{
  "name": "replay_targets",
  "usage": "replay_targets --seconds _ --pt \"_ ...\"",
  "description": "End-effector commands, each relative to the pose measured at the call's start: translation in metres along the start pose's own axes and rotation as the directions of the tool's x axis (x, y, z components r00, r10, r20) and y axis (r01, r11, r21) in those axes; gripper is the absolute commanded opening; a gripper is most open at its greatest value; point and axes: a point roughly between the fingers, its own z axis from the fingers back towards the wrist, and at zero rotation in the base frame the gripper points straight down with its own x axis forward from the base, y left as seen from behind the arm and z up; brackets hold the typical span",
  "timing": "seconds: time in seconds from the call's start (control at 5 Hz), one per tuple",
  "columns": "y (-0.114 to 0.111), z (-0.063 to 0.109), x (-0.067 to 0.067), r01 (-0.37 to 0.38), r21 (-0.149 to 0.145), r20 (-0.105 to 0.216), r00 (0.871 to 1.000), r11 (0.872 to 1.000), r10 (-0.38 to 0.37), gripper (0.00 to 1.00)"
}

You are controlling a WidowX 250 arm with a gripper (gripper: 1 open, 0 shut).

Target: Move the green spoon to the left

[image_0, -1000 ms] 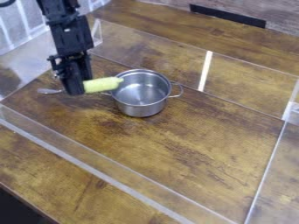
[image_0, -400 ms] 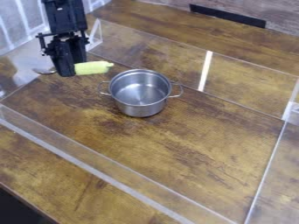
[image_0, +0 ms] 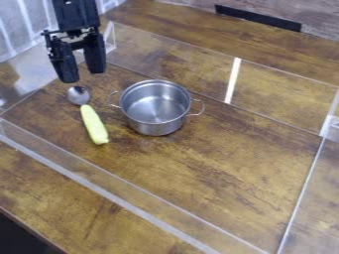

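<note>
Green spoon (image_0: 89,115), silver bowl, yellow-green handle, lies flat; gripper (image_0: 77,67) spread apart.

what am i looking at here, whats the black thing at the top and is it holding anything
This is one camera view looking down at a wooden table from in front and above. The black thing is the end of a robot arm; its gripper is a two-fingered claw pointing downward. Its fingers stand apart and hold nothing. Below it, on the table, lies a green spoon with a shiny metal bowl and a yellow-green handle. Right of the spoon stands a round steel pot with two side handles. Clear plastic walls fence the work area.
</note>
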Motion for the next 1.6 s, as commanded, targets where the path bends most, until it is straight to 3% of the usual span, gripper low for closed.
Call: replay_targets --seconds 0.0,0.2,0.4,0.6,1.2,1.4 --pt "0.002 0.005 0.014 0.025 0.05 -0.012 1.0 0.998 -0.025 1.0" --pt "0.001 -0.011 0.021 0.008 0.045 -0.005 1.0 0.999 -0.008 1.0" --pt "0.007 -0.033 0.017 0.006 0.029 -0.003 1.0 1.0 -0.006 1.0" --pt "0.014 -0.046 0.014 0.006 0.023 -0.001 1.0 1.0 -0.006 0.0" --pt "0.033 -0.037 0.012 0.012 0.026 0.018 1.0 1.0 -0.013 0.0" --pt "0.043 -0.034 0.003 0.035 0.018 0.019 0.999 0.999 -0.035 0.0"
